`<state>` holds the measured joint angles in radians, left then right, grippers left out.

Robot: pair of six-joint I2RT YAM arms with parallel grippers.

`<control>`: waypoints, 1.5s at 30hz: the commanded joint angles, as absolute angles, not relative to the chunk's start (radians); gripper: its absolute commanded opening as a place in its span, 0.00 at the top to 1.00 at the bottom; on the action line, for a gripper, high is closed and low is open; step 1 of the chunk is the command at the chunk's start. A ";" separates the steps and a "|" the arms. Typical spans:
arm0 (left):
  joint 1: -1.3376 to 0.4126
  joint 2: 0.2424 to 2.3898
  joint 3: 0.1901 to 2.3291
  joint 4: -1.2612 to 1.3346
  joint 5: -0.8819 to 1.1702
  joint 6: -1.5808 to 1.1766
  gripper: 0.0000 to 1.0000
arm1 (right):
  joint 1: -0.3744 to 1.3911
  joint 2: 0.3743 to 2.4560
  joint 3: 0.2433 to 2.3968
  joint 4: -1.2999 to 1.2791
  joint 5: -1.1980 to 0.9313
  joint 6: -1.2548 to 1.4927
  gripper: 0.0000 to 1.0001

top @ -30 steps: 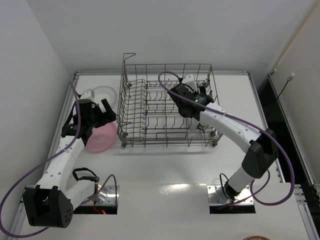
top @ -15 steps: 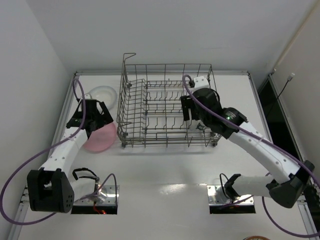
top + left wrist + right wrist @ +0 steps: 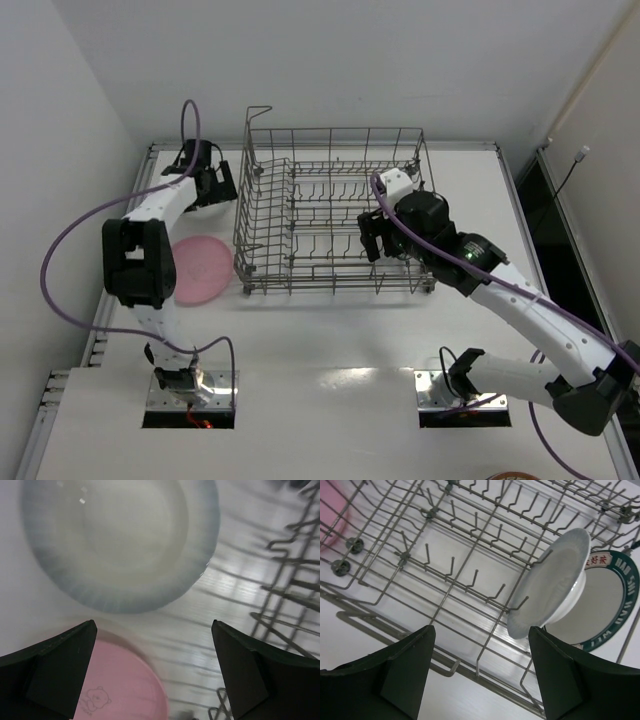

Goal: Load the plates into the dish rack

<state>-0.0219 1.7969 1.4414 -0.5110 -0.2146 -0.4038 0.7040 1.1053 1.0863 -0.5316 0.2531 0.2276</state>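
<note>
The grey wire dish rack (image 3: 330, 215) stands at the back middle of the table. A white plate (image 3: 551, 586) stands on edge between its tines, with the teal-rimmed plate (image 3: 612, 607) just behind it. My right gripper (image 3: 481, 630) is open and empty, hovering over the rack's right front part (image 3: 375, 235). The pink plate (image 3: 197, 268) lies flat on the table left of the rack. A pale glassy plate (image 3: 120, 540) lies behind it. My left gripper (image 3: 154, 625) is open and empty above the gap between these two plates, and hides the pale plate in the top view (image 3: 205, 182).
The rack's wire side (image 3: 292, 585) is close on the left gripper's right. The left wall runs along the table's left edge (image 3: 135, 200). The white table (image 3: 330, 340) stretches in front of the rack to the arm bases.
My left arm has swung from over the pink plate back to the pale plate. My right gripper has drawn back from deep in the rack toward its right front, empty.
</note>
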 commanded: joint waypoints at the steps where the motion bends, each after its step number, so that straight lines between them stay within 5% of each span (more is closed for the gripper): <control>1: -0.005 1.905 1.480 -0.532 -0.082 -0.322 0.01 | 0.710 1.071 1.075 -0.462 0.177 0.209 0.27; 15: -0.074 2.157 1.652 -0.632 -0.258 -0.253 0.07 | 0.719 1.062 1.043 -0.448 0.176 0.209 0.27; 30: -0.110 1.910 1.534 -0.514 -0.227 -0.193 0.04 | 0.729 1.080 1.043 -0.457 0.204 0.218 0.27; 45: -0.110 2.086 1.646 -0.514 -0.232 -0.193 0.08 | 0.729 1.100 1.043 -0.457 0.195 0.218 0.27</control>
<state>-0.0902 2.0418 1.6089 -0.5240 -0.2733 -0.1951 0.7227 1.1007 1.0374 -0.4950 0.1978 0.2165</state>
